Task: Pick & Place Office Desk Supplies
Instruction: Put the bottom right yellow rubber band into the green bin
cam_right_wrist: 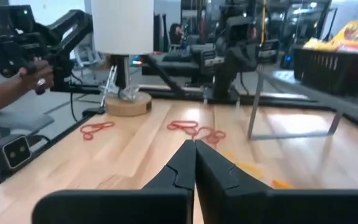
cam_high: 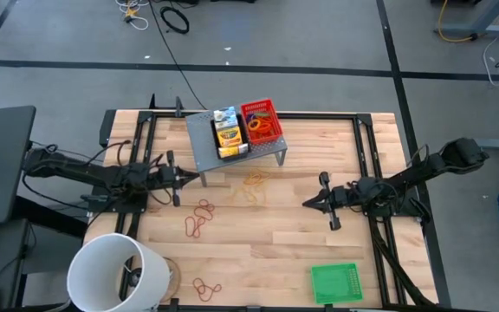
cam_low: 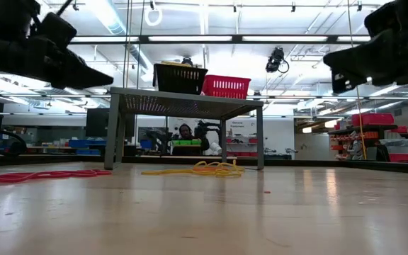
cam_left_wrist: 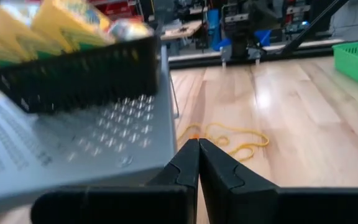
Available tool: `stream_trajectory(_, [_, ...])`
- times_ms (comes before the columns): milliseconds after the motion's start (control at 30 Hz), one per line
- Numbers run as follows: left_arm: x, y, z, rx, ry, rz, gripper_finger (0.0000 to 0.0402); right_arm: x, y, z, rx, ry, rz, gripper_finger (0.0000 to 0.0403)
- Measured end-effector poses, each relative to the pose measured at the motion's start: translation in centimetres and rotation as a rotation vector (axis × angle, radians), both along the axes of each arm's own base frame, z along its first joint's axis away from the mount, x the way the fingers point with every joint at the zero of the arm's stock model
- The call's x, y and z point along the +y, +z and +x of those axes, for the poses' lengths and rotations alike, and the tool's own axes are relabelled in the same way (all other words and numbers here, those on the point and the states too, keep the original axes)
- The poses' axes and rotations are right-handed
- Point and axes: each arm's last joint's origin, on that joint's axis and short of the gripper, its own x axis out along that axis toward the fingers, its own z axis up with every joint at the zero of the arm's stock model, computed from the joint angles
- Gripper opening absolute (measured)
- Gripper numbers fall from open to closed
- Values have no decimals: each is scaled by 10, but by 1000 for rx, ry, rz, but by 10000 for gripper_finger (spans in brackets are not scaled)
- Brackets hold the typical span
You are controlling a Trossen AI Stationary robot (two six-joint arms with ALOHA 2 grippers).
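Hovering above the wooden table (cam_high: 319,251), the left gripper (cam_high: 196,178) has its two dark fingers pressed together on nothing, its tip just beside the lower left corner of the grey perforated metal riser (cam_high: 204,139) at centre frame in the high view. The right gripper (cam_high: 307,203) is likewise pinched together and empty, right of centre, pointing toward the middle of the table.

On the riser, a black mesh tray (cam_high: 226,132) holds the yellow-green crayon box (cam_high: 228,137). Touching its right side is a red mesh tray (cam_high: 262,122) with orange bands inside.

Just below the riser lie thin tan-orange rubber bands (cam_high: 256,184), between the two grippers. Red rubber bands (cam_high: 200,217) lie left of centre, and more (cam_high: 205,288) lie near the bottom edge.

A green mesh tray (cam_high: 335,283) sits at the lower right of the table. A big white bucket (cam_high: 118,275) lies tipped at the lower left.

In the right wrist view, a person's hand (cam_right_wrist: 27,78) shows at the upper left, beyond the table.
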Motion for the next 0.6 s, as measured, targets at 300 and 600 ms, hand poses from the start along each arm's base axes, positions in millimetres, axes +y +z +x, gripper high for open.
stream_trajectory(300, [8, -8, 2, 65, -5, -59, 14, 0, -10, -1, 107, -2, 14, 2])
stream_trajectory(600, [7, -11, 4, 92, -32, -63, 14, 0, -13, -1, 139, -1, 35, 4])
